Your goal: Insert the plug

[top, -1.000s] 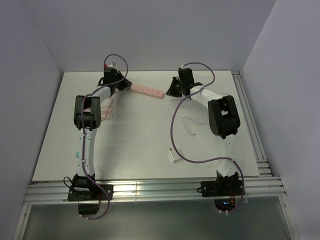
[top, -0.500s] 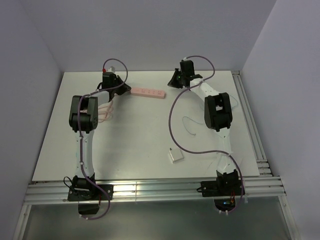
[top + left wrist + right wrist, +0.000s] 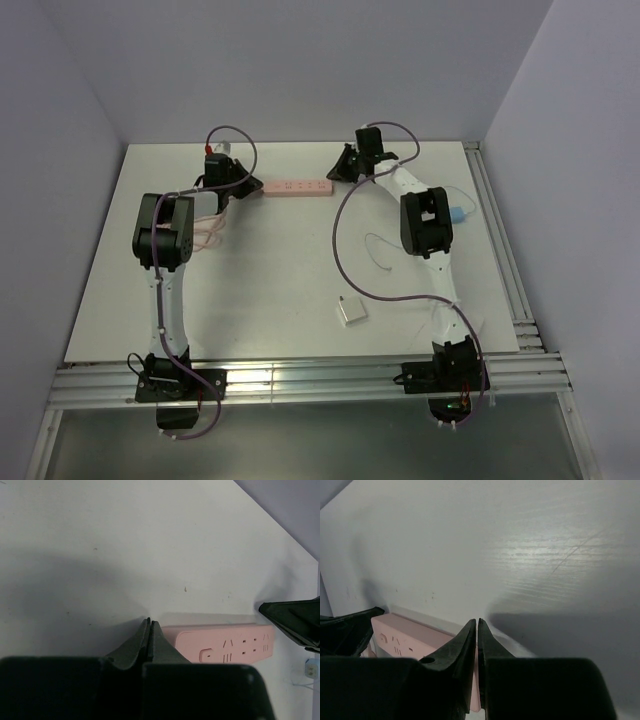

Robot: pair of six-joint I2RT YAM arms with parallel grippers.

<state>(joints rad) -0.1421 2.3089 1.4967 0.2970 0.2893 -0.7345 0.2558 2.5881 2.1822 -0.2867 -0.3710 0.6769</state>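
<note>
The left end effector [image 3: 149, 622] is being held fully shut, fingers pressed flat together with nothing between them. Its tips are being shown just beside the left end of the pink power strip [image 3: 296, 187]; whether they are touching it cannot be told. The strip is lying flat, sockets up, along the far side of the surface [image 3: 260, 280]. At its right end the right end effector [image 3: 477, 621] is being held narrowed to a hairline slit, likewise empty. Nearer the arm bases a small white block [image 3: 350, 311] is lying alone. Further right a thin pale cable [image 3: 378, 250] is looping loosely over the surface. Its plug [image 3: 458, 213] is lying just beside the right arm's elbow, well apart from both end effectors and from the strip.

The plug is being judged light, rigid and smooth-sided, so liable to slip or twist in a loose pinch. The cable is being judged limp, likely to trail and tug only faintly. A hold is being advised across the flat sides of the plug's body, behind the prongs and clear of the cable exit. The cable alone is not being recommended as a hold, since the plug would swing.
</note>
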